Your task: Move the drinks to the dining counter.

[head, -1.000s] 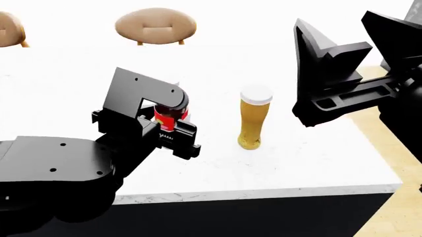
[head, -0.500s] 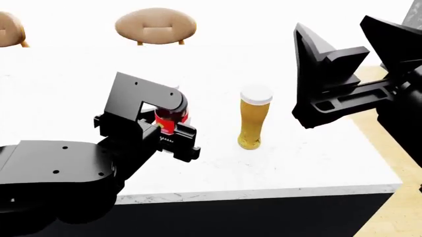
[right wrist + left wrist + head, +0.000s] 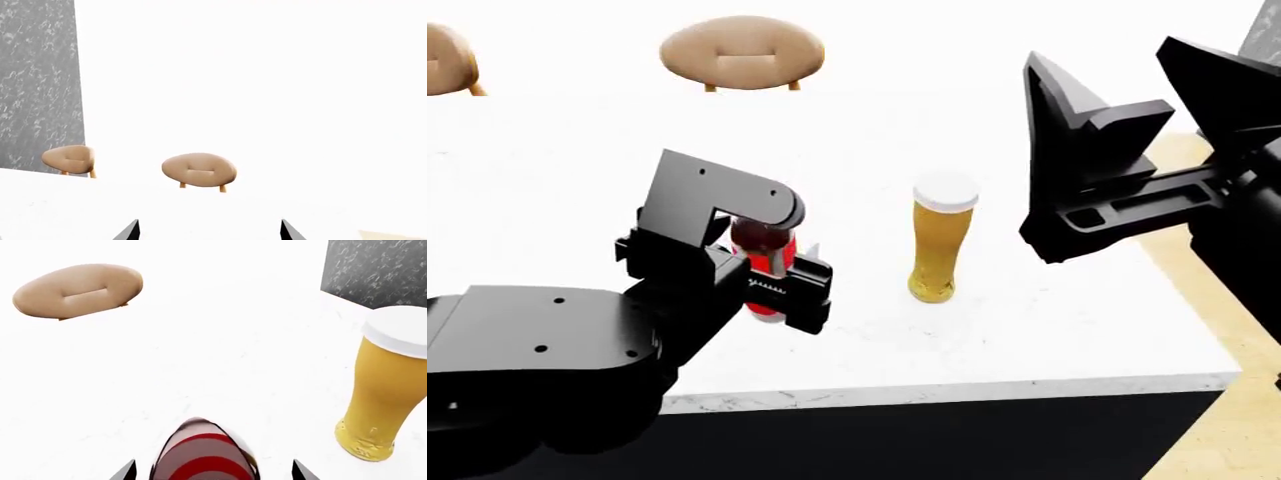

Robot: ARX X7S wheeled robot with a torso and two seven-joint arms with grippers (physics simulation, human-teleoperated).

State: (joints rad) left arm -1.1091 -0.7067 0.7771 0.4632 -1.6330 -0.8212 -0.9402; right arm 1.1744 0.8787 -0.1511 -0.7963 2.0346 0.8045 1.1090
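The dining counter (image 3: 1028,330) is a wide white top on a black base. On it stands a tall glass of amber beer (image 3: 938,250) with white foam, seen in the left wrist view as well (image 3: 380,400). Left of the glass, the dark cola bottle (image 3: 763,262) with its red label stands upright between the fingers of my left gripper (image 3: 777,275). In the left wrist view the cola bottle (image 3: 203,455) has a gap on each side inside the open left gripper (image 3: 213,472). My right gripper (image 3: 1101,50) hangs open and empty above the counter, right of the beer, and its view (image 3: 208,230) shows nothing between the fingertips.
Tan round stools (image 3: 741,50) (image 3: 447,60) stand beyond the counter's far side. The counter's front edge (image 3: 961,390) is close to me, and wooden floor (image 3: 1241,330) shows past its right end. A grey speckled wall (image 3: 377,270) rises behind the beer.
The left gripper's fingers have parted from the cola bottle. The bottle now shows lower and taller between them. The beer and the right arm have barely moved.
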